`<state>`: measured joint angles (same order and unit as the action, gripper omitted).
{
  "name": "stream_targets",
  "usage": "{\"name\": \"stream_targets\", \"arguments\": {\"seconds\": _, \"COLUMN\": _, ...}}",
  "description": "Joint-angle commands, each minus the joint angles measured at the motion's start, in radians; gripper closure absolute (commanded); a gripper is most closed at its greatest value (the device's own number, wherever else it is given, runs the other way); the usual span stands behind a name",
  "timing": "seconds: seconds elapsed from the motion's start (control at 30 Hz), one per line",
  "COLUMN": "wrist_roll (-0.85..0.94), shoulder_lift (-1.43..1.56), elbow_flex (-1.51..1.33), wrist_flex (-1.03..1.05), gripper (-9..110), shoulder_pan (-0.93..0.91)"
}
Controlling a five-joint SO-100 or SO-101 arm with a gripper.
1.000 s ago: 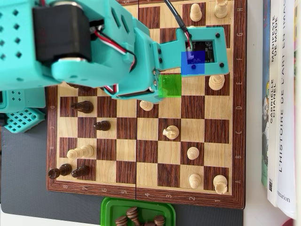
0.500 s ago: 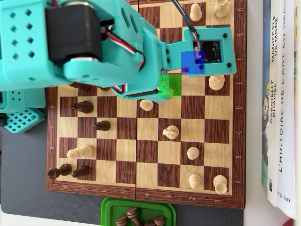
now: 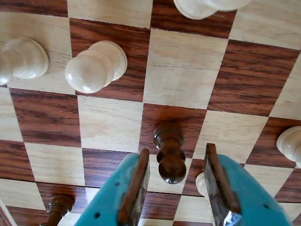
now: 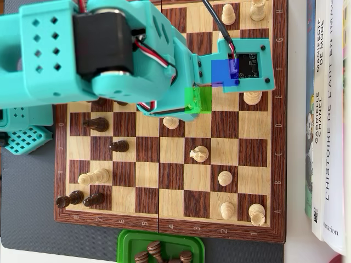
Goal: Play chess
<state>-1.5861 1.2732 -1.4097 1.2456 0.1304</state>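
Chessboard (image 4: 236, 139) overhead; only wrist view shows jaws straddling dark pawn (image 3: 169, 153).

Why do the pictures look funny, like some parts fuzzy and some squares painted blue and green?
In the wrist view the gripper sits very close to the lens, so its teal fingers look soft, and the dark pawn between the open jaws looks stretched. In the overhead view the light is even and sharp; a see-through blue patch and green patch cover two squares, and the arm hides part of the chessboard.
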Motion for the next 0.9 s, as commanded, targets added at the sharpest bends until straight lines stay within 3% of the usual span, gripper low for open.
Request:
{"name": "stream_targets", "arguments": {"seconds": 0.0, "wrist_roll": 0.003, "shoulder_lift": 0.009, "elbow_flex": 0.048, "wrist_flex": -0.003, "gripper": 84, "shoulder_pan": -0.017}}
{"name": "stream_targets", "arguments": {"seconds": 0.87, "wrist_roll": 0.003, "shoulder_lift": 0.002, "elbow_flex": 0.052, "wrist_flex": 0.0, "gripper": 91, "shoulder_pan": -0.025}}
